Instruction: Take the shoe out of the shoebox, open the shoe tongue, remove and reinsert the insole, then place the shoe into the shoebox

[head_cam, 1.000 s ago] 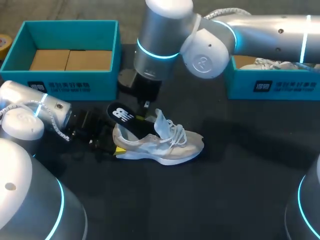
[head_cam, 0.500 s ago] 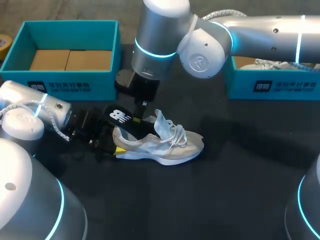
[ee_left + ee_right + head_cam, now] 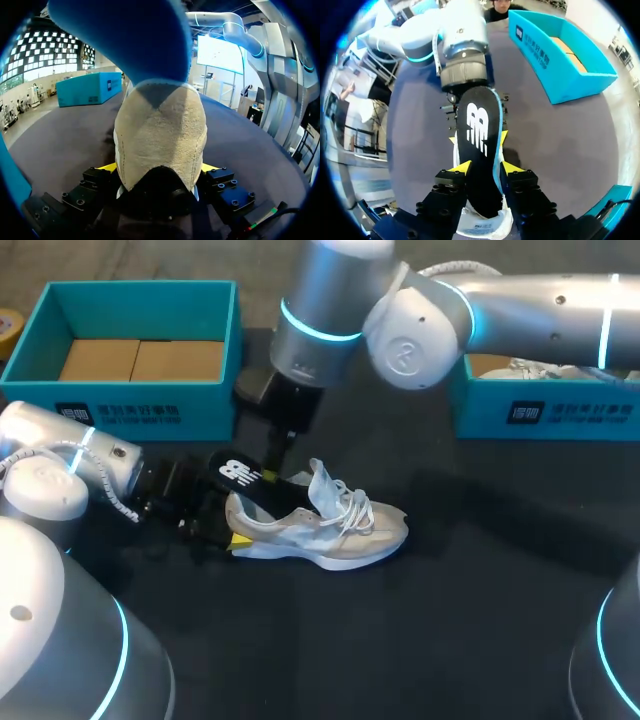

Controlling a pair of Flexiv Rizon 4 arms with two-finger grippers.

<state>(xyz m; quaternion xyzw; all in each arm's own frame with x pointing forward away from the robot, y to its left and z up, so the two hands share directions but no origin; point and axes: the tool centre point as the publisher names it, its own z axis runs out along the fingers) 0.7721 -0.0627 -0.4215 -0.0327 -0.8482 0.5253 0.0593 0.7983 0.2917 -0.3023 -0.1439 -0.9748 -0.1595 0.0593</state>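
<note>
Left jaws clench the shoe [image 3: 330, 530] at its heel; right jaws are letting go of the insole [image 3: 243, 477]. The 10 o'clock shoebox [image 3: 205, 412] holds cardboard [image 3: 140, 360].

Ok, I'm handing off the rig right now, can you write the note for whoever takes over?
Left gripper shut on the shoe at its heel; shoe stands on the table.
Right gripper letting go of the insole, partly inside the shoe, heel end sticking out.
Done: shoe out, tongue open.
Left: finish the insole step, seat it, put the shoe in the empty shoebox.
</note>
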